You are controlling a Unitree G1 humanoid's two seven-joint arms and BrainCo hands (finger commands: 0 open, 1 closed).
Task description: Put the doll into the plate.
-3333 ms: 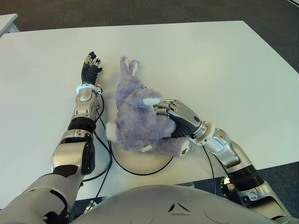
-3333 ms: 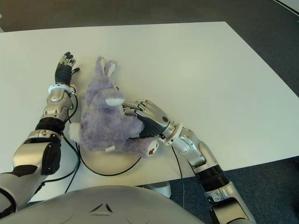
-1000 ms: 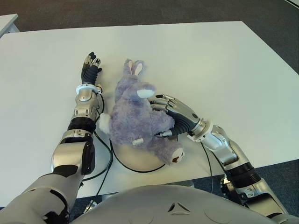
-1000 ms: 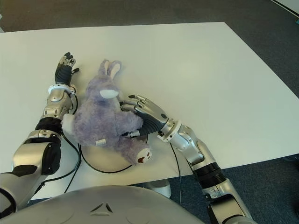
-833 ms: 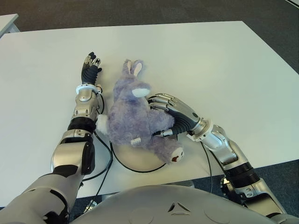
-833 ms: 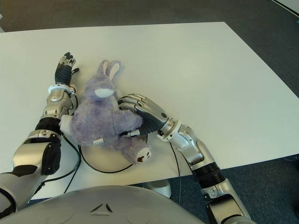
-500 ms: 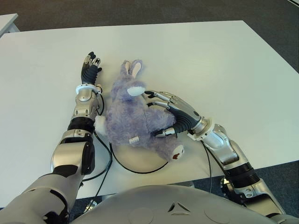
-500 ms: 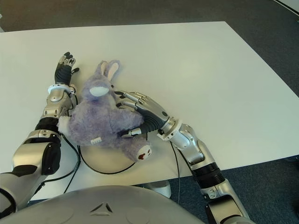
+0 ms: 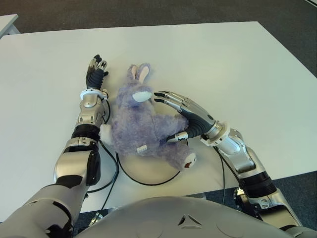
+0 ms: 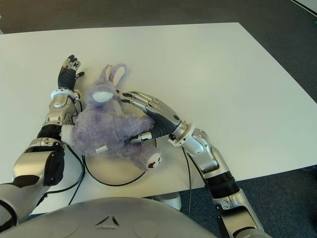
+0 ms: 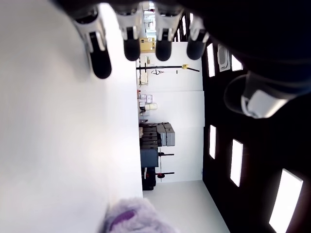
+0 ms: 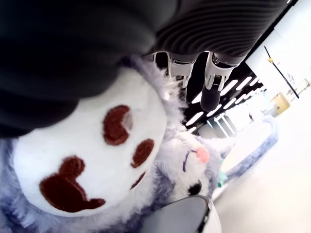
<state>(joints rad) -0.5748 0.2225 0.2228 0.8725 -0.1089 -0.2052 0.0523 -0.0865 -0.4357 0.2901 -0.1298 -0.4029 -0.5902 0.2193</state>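
One table [image 9: 237,64] carries everything. Doll [image 9: 143,131], a purple plush rabbit, lies across the plate [image 9: 148,174], largely covering it. Right hand [image 9: 185,119] has fingers spread beside the doll, gripping nothing; withdraw it clear without dragging fur. Left hand [image 9: 95,69] shows beside the doll's ears, fingers extended. Plate rim mostly hidden; seating uncertain.

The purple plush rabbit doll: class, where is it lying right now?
In the eye views, the purple plush rabbit doll lies between the left hand and open right hand, partly over the cream plate.
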